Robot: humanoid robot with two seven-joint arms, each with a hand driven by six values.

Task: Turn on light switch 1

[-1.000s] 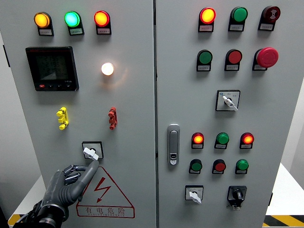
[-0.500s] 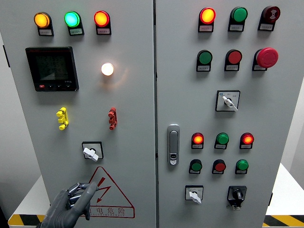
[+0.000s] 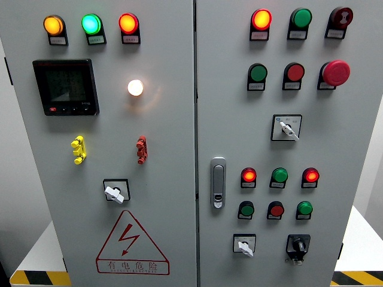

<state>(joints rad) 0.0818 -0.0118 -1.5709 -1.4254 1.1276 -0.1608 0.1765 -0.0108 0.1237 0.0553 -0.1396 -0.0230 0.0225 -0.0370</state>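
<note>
a: where is the switch that the task is about?

b: i take it to be the small white rotary knob on a black square plate (image 3: 115, 192), low on the left door of the grey metal cabinet (image 3: 167, 137), just above the red triangular shock-warning sticker (image 3: 131, 244). its lever points up and to the left, so its long axis runs on a diagonal.

a: and the hands?

b: neither shows. no arm comes in from the lower left or the lower right, so i cannot tell whether any fingers are apart or together, and nothing is clamped on the knob.

a: then which arm would be nearer?

b: my judgement only: the knob sits left of the door seam, so a left arm rising from the bottom edge would have the shorter path, going straight up past the sticker. a right arm would have to cross the grey door latch (image 3: 218, 182).

a: is the light lit?

b: a round white lamp (image 3: 135, 88) glows well above the knob, between the black display meter (image 3: 65, 86) and the seam. whether that is light 1, i cannot say; the labels are too small to read.
</note>
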